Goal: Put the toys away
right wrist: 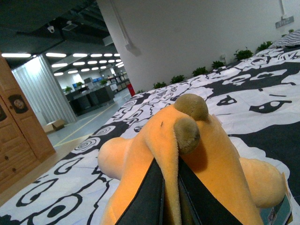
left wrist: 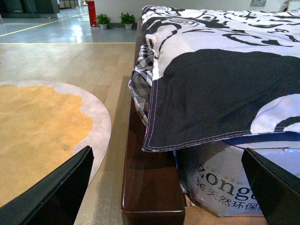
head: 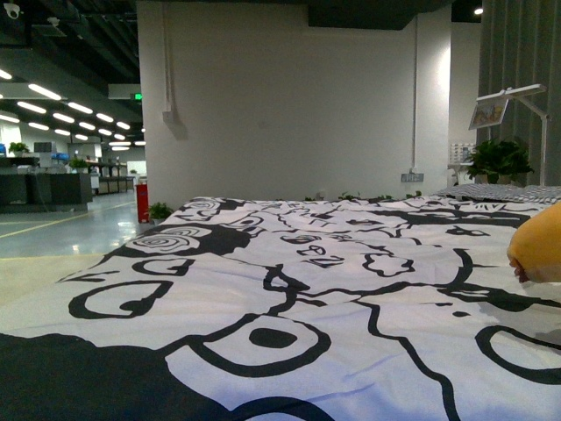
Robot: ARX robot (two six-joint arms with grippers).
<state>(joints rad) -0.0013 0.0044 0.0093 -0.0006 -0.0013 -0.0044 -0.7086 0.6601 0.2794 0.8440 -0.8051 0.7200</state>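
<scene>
An orange-yellow plush animal (right wrist: 206,154) with brownish rounded ears fills the right wrist view, held over the black-and-white bedspread (right wrist: 262,101). My right gripper (right wrist: 171,197) is shut on a fold of its fabric, both dark fingers pressed together around it. In the front view only a rounded orange part of the plush (head: 536,244) shows at the right edge, just above the bedspread (head: 289,289); the gripper itself is out of frame there. My left gripper (left wrist: 173,187) is open with nothing between its fingers, down beside the bed's dark wooden rail (left wrist: 150,183).
The bedspread's edge (left wrist: 197,136) hangs over a printed white mattress in the bed frame. A round yellow rug (left wrist: 42,126) lies on the wooden floor. Wooden cabinets (right wrist: 18,136) stand past the bed. Potted plants (head: 498,160) and a white wall (head: 289,105) are behind it.
</scene>
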